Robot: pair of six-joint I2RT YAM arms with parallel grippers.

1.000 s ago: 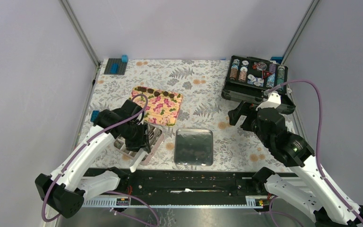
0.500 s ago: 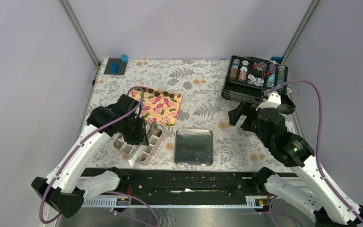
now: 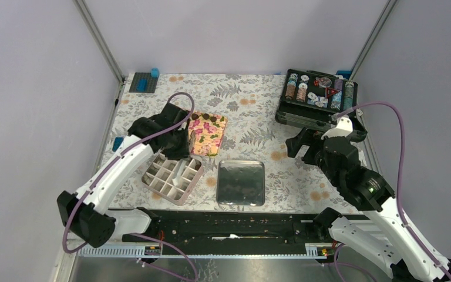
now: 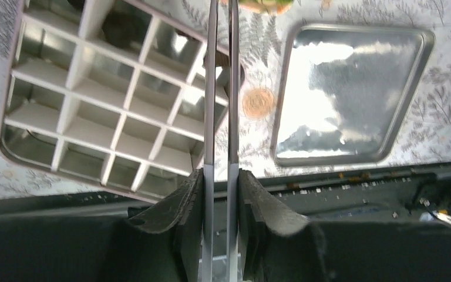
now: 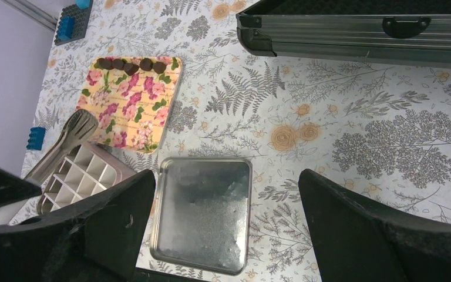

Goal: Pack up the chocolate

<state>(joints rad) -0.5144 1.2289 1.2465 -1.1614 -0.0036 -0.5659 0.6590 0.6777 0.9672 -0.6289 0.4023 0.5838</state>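
Though the left hand (image 4: 221, 176) clamps thin metal tongs (image 4: 210, 117), whether their tips carry anything cannot be told; the chocolate (image 5: 132, 64) lies in a row just beyond that hand, along the floral board's (image 5: 130, 108) far edge. Beneath the tongs sits the pink gridded box's (image 4: 103, 97) corner, a strip of bench (image 4: 255, 138) separating it from the tin tray (image 4: 352, 94) rightward, while the right hand (image 5: 226, 176) gapes wide and empty.
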